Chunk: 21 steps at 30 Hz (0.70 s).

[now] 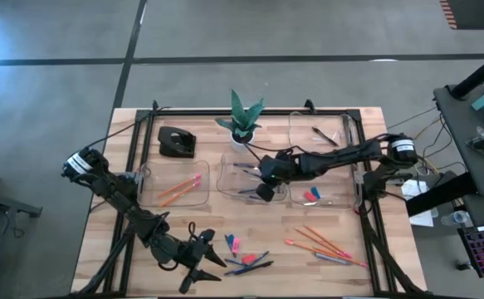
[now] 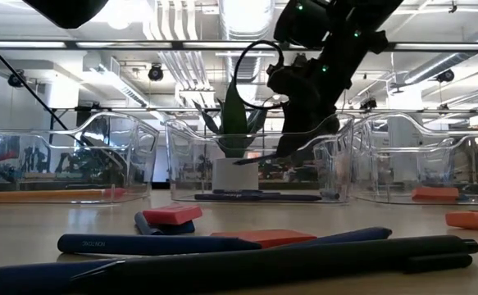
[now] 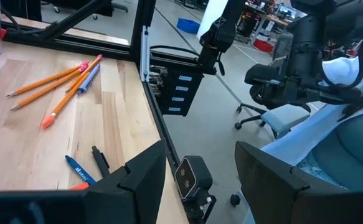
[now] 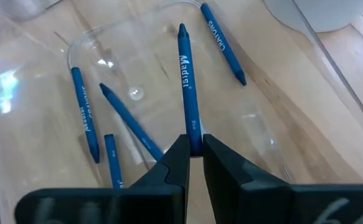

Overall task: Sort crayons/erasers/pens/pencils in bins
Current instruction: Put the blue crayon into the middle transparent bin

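Observation:
My right gripper (image 1: 264, 184) is over the middle bin (image 1: 228, 189), shut on a blue crayon (image 4: 186, 74). Several other blue crayons (image 4: 81, 112) lie on that bin's floor. The left bin (image 1: 152, 196) holds orange pencils (image 1: 178, 191). The near right bin (image 1: 334, 199) holds erasers (image 1: 311, 196), and the far right bin (image 1: 295, 133) holds a dark pen (image 1: 325, 135). Loose erasers (image 1: 234, 243), pens (image 1: 251, 267) and pencils (image 1: 320, 243) lie on the table near the front. My left gripper (image 1: 204, 259) is open and empty at the front edge. My right gripper pinches the crayon's blunt end (image 4: 193, 129) between its two fingertips (image 4: 176, 155). The crayon sticks straight out ahead of the fingers, in line with them, its pointed end (image 4: 182, 28) farthest away. In the low view it shows slanting inside the bin (image 2: 253, 157), above the bin's floor.
A white plant pot (image 1: 240, 137) stands just behind the middle bin, and a black desk object (image 1: 177, 142) sits at the far left. The black frame rails (image 1: 366, 191) run along the table's sides. Bare wood lies between the bins and the loose items in front.

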Tool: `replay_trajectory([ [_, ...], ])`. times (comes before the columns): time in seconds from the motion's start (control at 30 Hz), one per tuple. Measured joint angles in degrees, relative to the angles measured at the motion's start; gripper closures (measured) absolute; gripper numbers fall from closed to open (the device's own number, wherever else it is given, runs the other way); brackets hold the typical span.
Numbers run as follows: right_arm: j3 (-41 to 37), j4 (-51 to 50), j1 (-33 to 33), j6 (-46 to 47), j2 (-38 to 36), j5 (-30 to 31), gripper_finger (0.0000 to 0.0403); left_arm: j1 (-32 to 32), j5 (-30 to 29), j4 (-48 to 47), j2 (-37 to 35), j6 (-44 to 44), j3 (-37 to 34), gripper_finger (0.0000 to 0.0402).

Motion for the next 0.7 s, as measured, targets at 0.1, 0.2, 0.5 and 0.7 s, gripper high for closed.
replay_trajectory([
  [0.1, 0.7, -1.0, 0.0, 0.1, 0.4, -0.3, 0.0372, 0.0, 0.0, 0.0, 0.0, 0.0, 0.0, 0.0223],
  [0.2, 1.7, -2.9, 0.0, 0.1, 0.9, -0.6, 0.0372, 0.0, 0.0, 0.0, 0.0, 0.0, 0.0, 0.0223],
  [0.5, 6.0, -6.8, 0.0, -1.7, 1.5, -1.8, 0.0371, 0.0, 0.0, 0.0, 0.0, 0.1, 0.0, 0.0223],
  [0.7, 8.8, -7.0, 0.0, -3.2, 5.8, -2.4, 0.0371, 0.0, 0.0, 0.0, 0.0, 0.0, 0.0, 0.0223],
])
